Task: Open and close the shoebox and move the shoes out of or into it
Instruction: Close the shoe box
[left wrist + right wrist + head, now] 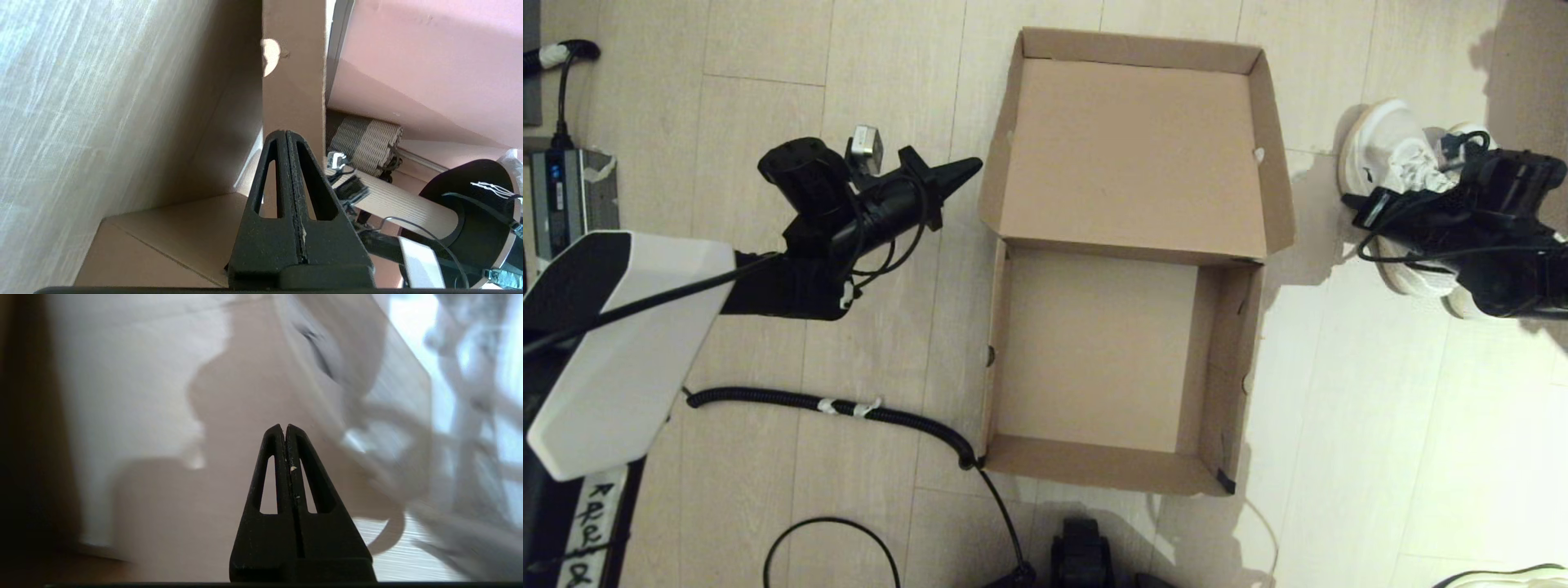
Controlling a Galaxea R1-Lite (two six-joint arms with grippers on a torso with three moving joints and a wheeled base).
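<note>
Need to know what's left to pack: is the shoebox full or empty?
Empty. The shoebox lies open with its floor bare, and the shoes sit on the floor beside it.

Matt brown cardboard shoebox, white mesh shoes, pale wood-grain floor, matt black plastic hands.

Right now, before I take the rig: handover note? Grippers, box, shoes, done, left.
Left gripper: shut, empty, in the air beside the left flap of the open lid.
Right gripper: shut, empty, over the shoes.
Shoebox: on the floor in front of the robot, lid folded back flat on the far side, inside empty.
Shoes: on the floor right of the box, partly hidden by the right arm.
Done: box open.
Left: if the shoes are going in, pick each up, put it in the box, then close the lid.
</note>
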